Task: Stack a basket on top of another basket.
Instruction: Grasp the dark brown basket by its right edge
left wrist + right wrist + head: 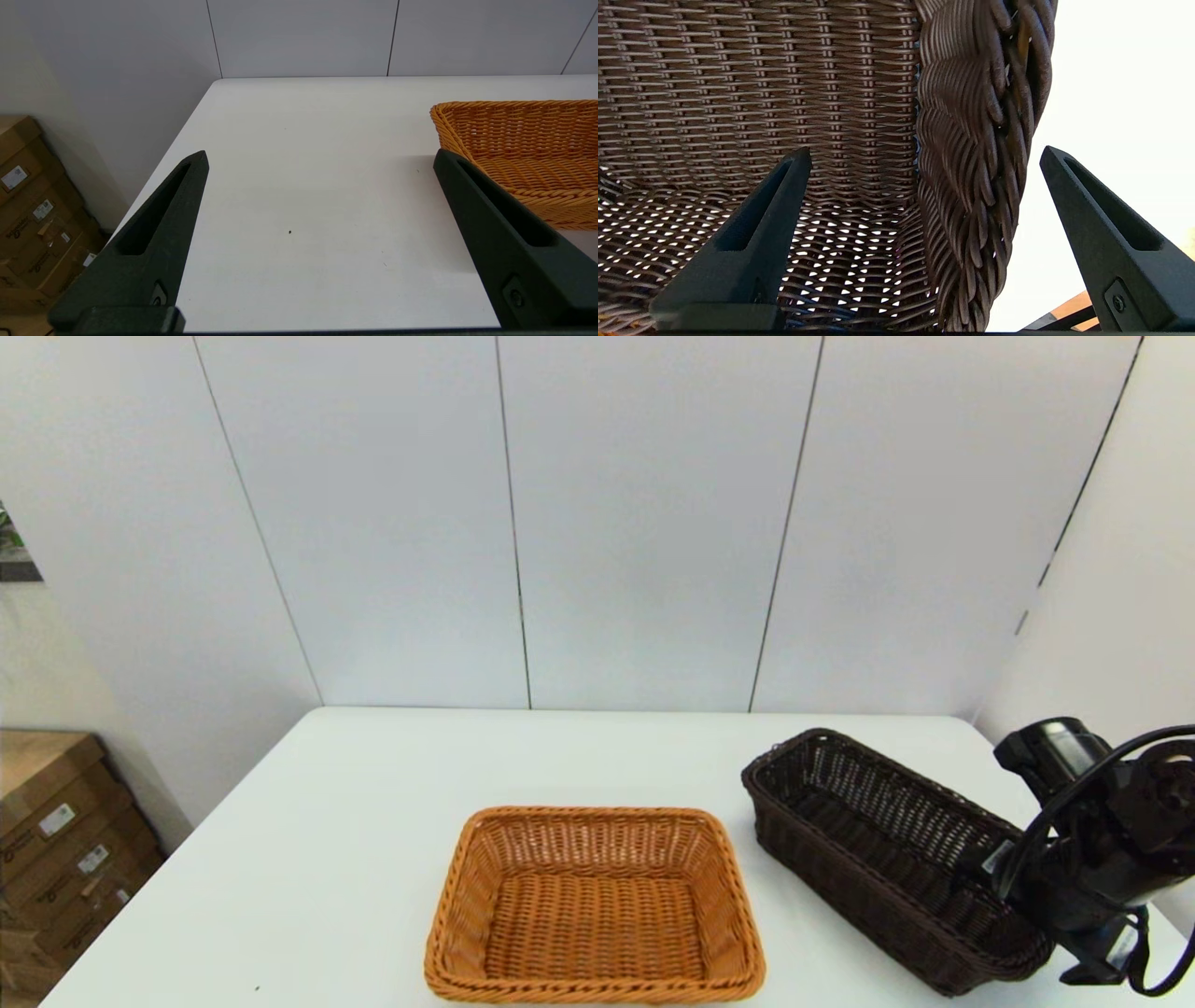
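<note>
Head view: orange-tan basket (595,905) holds nothing; dark basket (887,859) runs diagonally, its rim straddled by spread right claw (924,156). Left claw (320,161) spread.

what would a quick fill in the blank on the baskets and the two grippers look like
1. The orange-tan basket sits to the robot's ____ of the dark brown basket.
2. The right gripper has its jaws ____, one finger inside the dark brown basket and one outside its rim.
3. The left gripper hovers over the bare white ____ beside the orange-tan basket.
4. The orange-tan basket holds ____.

Missing words: left; open; table; nothing
</note>
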Controlling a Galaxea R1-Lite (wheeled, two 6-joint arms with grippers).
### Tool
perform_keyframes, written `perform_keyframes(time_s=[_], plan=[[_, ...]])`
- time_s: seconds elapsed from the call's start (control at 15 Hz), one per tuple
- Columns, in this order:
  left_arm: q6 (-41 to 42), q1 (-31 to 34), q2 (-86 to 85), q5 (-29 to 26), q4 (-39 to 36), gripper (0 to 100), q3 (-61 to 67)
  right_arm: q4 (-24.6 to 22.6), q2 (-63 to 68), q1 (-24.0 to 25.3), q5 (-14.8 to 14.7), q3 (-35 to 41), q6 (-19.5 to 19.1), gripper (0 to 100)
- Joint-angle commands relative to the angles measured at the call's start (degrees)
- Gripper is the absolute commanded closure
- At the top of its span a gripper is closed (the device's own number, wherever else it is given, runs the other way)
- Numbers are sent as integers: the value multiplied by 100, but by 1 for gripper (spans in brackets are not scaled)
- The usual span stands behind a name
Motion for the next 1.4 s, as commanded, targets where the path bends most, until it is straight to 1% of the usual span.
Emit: perform_keyframes(time_s=[0.07, 0.13, 0.93, 1.2, 1.4], plan=[[-4, -2, -4, 1, 0, 0, 9, 12, 41, -29, -24, 2, 30, 0], [-4, 6, -4, 1, 0, 0, 9, 3, 85, -38, -50, 2, 30, 100], [-4, 6, -4, 1, 0, 0, 9, -14, 50, -90, 29, 28, 39, 100], [-4, -2, -4, 1, 0, 0, 9, -32, -47, -178, 64, 20, 47, 100], [-4, 6, -4, 1, 0, 0, 9, -278, -337, -354, 371, 11, 74, 100]])
